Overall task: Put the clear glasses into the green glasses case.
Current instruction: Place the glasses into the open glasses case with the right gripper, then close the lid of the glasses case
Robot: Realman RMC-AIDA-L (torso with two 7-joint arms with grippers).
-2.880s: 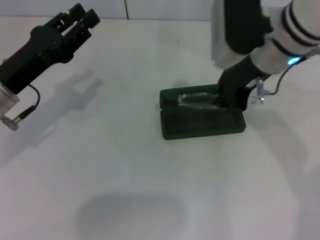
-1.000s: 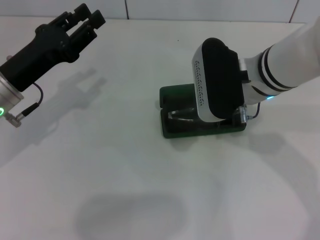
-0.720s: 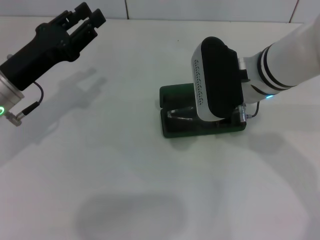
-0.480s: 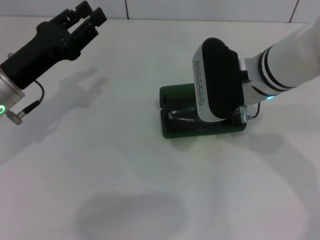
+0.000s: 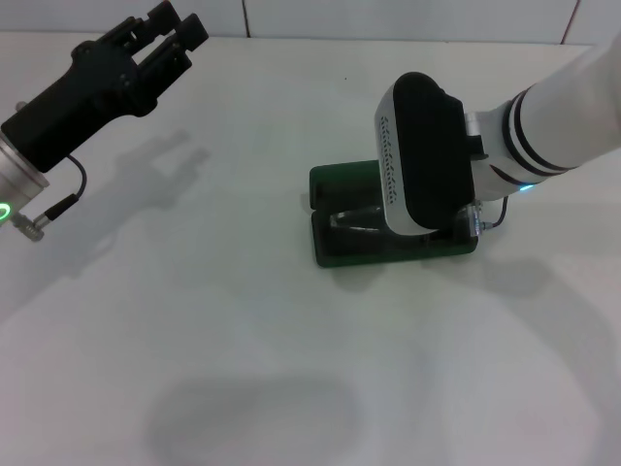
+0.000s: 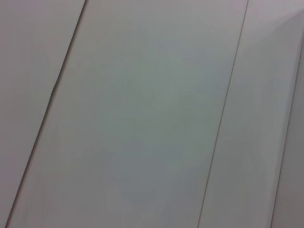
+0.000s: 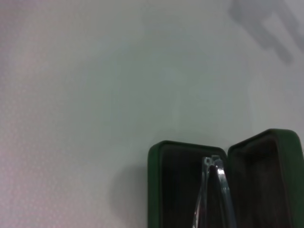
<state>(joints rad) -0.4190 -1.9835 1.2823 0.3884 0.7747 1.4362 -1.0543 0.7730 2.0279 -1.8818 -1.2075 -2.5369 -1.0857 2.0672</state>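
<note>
We see the green glasses case (image 5: pixel 335 218) lying open on the white table (image 5: pixel 243 320), a dark green rectangular shell with rounded corners and a dark, felt-like lining; its two halves lie side by side, joined along their long edges, and its long axis runs across the head view from left to right. Inside the case we make out the clear glasses (image 5: pixel 351 221), colourless and faint, showing only as pale glints against the dark lining, with their length lying along the case's long axis. From the right wrist view the case (image 7: pixel 190 185) shows both open halves, and a thin clear part of the glasses (image 7: pixel 213 190) runs down inside the left one near the hinge line. Our right arm's wrist (image 5: pixel 427 160) hangs directly over the right part of the case and hides the right gripper beneath it, so we cannot tell whether it is released or clenched. Our left gripper (image 5: pixel 165 34) is held up well away to the left of the case, its dark fingers partly open and grasping nothing.
</note>
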